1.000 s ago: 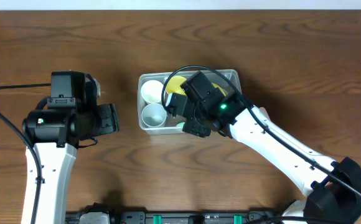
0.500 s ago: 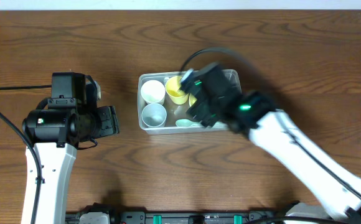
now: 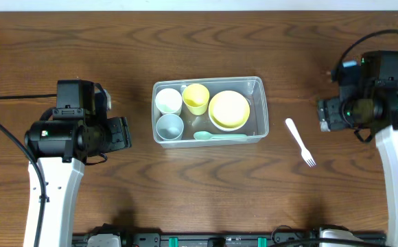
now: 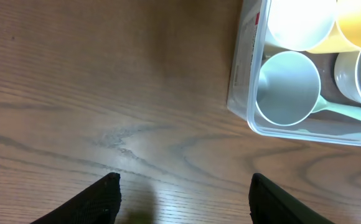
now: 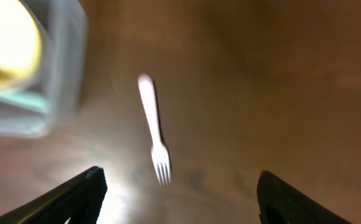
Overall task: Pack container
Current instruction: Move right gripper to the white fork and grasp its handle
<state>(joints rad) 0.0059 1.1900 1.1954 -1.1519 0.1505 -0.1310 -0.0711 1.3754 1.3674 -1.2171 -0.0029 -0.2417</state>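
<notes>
Right gripper (image 3: pixel 326 115) has pulled back from the container (image 3: pixel 207 79) to the right side — spread open, empty, near the white fork (image 3: pixel 299 141) on the table (image 3: pixel 82 41). Container sits mid-table, mostly packed — fork's probably next.

No writing, number or brand can be read in any view. The only candidate is a pale label (image 4: pixel 250 34) on the outer end wall of the container (image 4: pixel 317 134), at about one o'clock in the left wrist view. It bears a small red mark and print too fine to read.
</notes>
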